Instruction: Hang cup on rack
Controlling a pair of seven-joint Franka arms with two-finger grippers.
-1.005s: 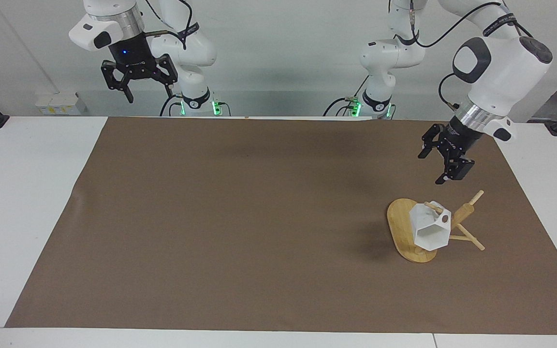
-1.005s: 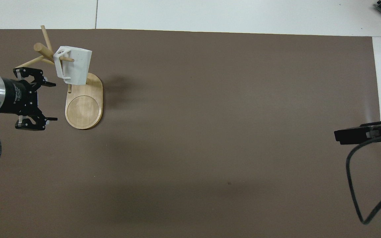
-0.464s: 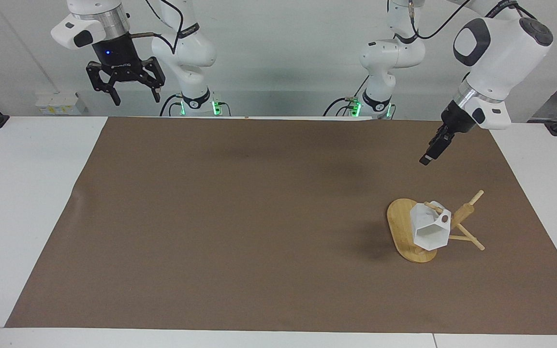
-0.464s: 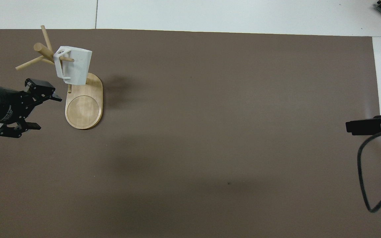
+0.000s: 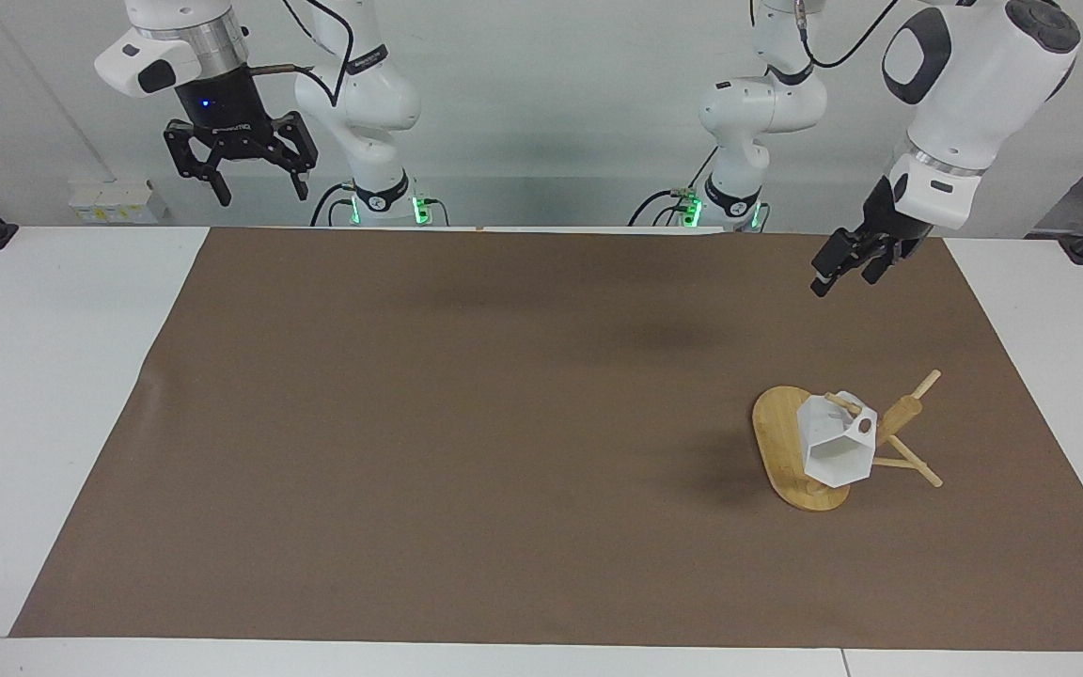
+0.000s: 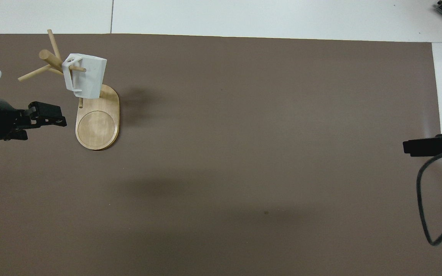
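Item: cup (image 5: 838,449), white, faceted, hung by its handle loop on a peg of the rack (image 5: 800,461); body hangs beside the post, over the base, mouth turned sideways and away from the robots. In the overhead view the cup (image 6: 84,74) shows its handle threaded on a thin dowel, with the peg's end poking through. Item: rack (image 6: 97,124), light bamboo, oval flat base on the mat, post leaning toward the left arm's end, further bare pegs sticking out from the post's top. Location: on the brown mat (image 5: 504,423), toward the left arm's end of the table, in the half farther from the robots. Item: left gripper (image 5: 847,263), raised in the air over the mat at the left arm's end, clear of rack and cup, holding nothing; seen nearly edge-on, its fingers stand apart. In the overhead view the left gripper (image 6: 46,117) lies just beside the rack's base in the frame, but it is raised and touches nothing. Item: right gripper (image 5: 241,169), held high above the table's edge at the robots' end, right arm's end, fingers spread wide, empty; this arm waits. In the overhead view only a dark tip of the right gripper (image 6: 428,145) shows at the frame's edge. Item: table (image 5: 53,395), white, bearing the mat.
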